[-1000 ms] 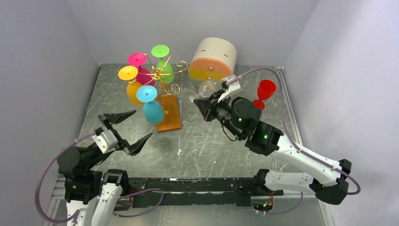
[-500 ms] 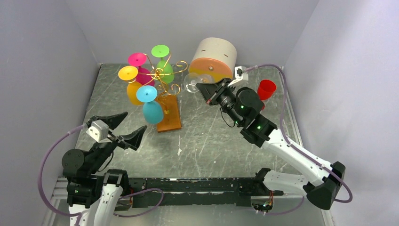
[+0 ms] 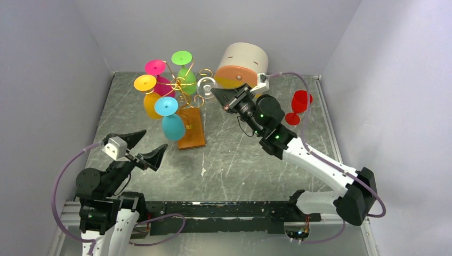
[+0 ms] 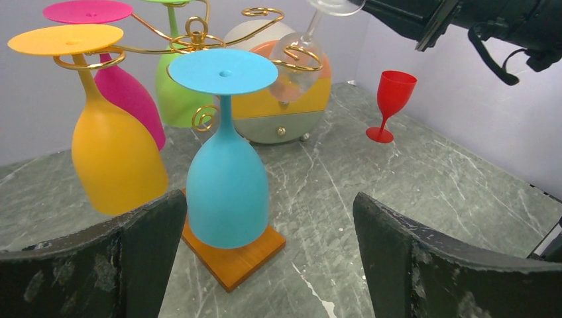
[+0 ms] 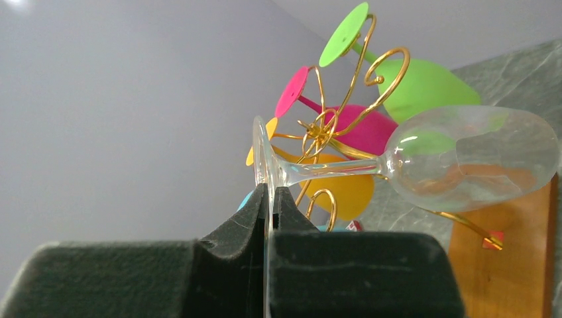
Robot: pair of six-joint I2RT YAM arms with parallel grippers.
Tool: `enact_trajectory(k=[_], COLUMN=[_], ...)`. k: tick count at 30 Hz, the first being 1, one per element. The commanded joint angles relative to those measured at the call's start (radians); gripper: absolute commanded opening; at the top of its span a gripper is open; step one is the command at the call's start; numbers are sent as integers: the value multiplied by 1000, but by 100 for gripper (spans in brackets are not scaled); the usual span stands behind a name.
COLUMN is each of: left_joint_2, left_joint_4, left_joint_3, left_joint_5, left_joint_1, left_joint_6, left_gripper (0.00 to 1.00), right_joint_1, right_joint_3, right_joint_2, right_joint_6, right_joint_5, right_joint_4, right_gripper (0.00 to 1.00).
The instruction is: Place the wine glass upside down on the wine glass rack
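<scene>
While the right claw [image 5: 270, 197] clamps its foot, the wine glass [image 5: 464, 159] projects beyond it.

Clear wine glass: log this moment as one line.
right gripper: shut on clear wine glass foot | glass: inverted, tilted, at wine glass rack scroll | left gripper: open, empty

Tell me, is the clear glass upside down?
Upside down, slightly tilted: the right hand pinches the clear glass by its foot on top, bowl hanging below beside the rack.
</scene>
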Motion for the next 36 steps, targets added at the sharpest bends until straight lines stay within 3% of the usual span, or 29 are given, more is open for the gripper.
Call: enact_trajectory(k=[1,17,36], left_joint_2=[-11,-14,-1], left_joint_4=[-11,-11,-5], left_joint_3=[-3,-8,-14], left_joint_5=[16,30,41], left_joint_1=[5,5,5], left_joint_6=[12,26,40], left_gripper=[99,99,99], right_joint_1=[-10,-10,-10], right_joint_3=[0,16,58], right_joint_2=[37,142,168], right_joint_6=[66,77,20], right_joint_5=[-38,-178,-280], right_joint_4=[137,208,158], right_gripper=[0,0,0])
